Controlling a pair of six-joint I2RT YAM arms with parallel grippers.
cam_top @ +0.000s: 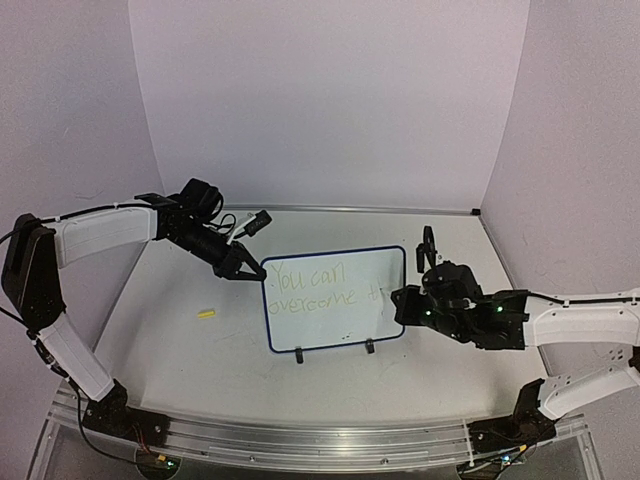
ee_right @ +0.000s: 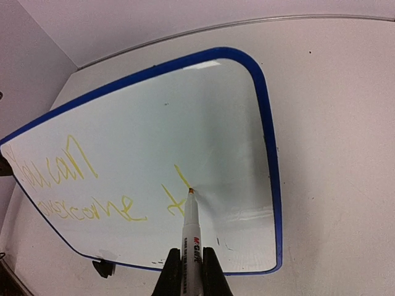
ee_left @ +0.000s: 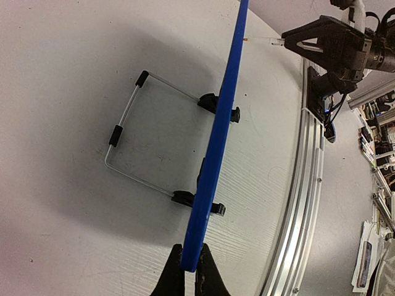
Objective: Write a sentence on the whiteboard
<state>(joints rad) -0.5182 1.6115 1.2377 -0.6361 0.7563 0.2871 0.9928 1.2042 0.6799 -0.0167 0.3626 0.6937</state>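
both grip: left gripper (ee_left: 190, 258) pinches the whiteboard (ee_left: 217, 139) edge, right gripper (ee_right: 191, 264) pinches a marker (ee_right: 191, 223) touching the sentence (ee_right: 86, 209).

The whiteboard (ee_right: 185, 111) is shiny and smooth, its stand (ee_left: 115, 135) thin metal wire, the marker (ee_right: 191, 237) plastic, the table (cam_top: 180, 350) matt.

Left end of the whiteboard (ee_right: 185, 111), past the picture edge.

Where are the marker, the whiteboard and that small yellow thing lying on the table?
marker (ee_right: 191, 231): right wrist view, on its white barrel.
whiteboard (cam_top: 340, 325): top external view, on the bare lower part of its white surface.
small yellow thing (cam_top: 206, 313): top external view, on its middle.
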